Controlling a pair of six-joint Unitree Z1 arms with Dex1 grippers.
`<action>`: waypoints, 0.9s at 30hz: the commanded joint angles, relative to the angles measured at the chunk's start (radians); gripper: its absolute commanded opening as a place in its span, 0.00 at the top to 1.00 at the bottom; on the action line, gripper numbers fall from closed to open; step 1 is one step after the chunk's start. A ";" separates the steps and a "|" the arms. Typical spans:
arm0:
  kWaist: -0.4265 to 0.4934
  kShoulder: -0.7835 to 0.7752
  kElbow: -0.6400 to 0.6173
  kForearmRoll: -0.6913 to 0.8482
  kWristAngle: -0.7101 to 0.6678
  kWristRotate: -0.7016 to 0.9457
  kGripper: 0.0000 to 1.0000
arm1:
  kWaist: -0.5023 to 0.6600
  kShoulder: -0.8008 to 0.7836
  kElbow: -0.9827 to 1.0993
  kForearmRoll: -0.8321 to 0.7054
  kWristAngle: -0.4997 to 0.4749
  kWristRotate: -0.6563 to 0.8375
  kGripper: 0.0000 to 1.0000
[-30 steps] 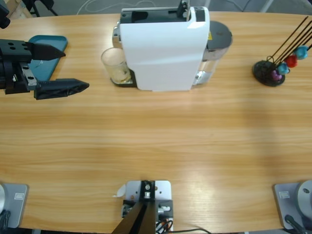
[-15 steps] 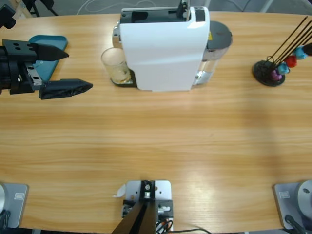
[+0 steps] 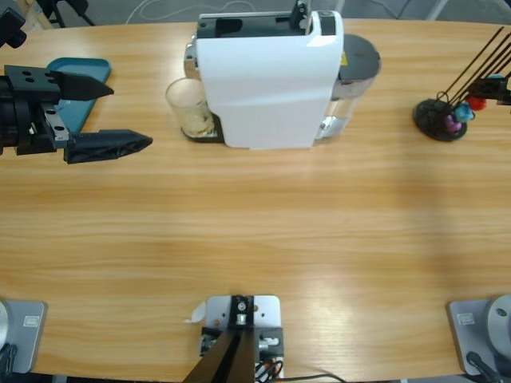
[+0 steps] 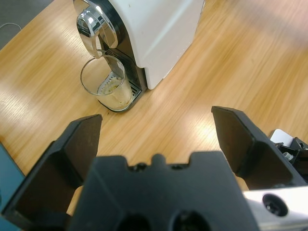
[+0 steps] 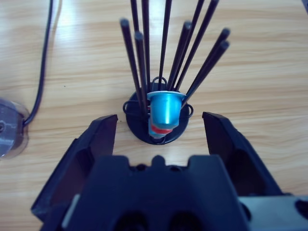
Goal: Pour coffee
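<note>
— White plastic on the side of that coffee machine [image 3: 267, 76], and I can't read a single brand or label on it. A yellow sticker shows near its grey back part from above, too small to make out.

— Where's the coffee [image 4: 114, 92]?

— Pale tan, shallow, at the bottom of the clear glass [image 3: 188, 106] standing on the machine's drip tray. The left wrist view best shows the chrome spout [image 4: 97, 27] right above that glass.

— And the claws?

— Left gripper [image 3: 108, 116] hangs over the wooden table [image 3: 255, 231], jaws spread wide, well apart from the glass, just beside a teal tray [image 3: 76, 92]. Right gripper [image 5: 161, 127] also gapes wide, holding nothing, looking down at a blue capsule [image 5: 165, 108] on the black rod stand [image 3: 441, 120]. From above, the right gripper itself barely shows at the edge.
</note>
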 commanded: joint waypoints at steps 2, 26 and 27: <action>-0.009 0.024 0.033 -0.011 0.013 -0.013 0.00 | -0.019 0.040 0.004 -0.026 0.010 -0.022 0.54; -0.014 0.031 0.033 -0.013 0.045 -0.031 0.00 | -0.020 0.005 0.024 0.008 0.010 -0.059 0.55; -0.014 0.031 0.033 -0.013 0.045 -0.031 0.00 | -0.020 0.002 0.025 0.011 0.010 -0.062 0.62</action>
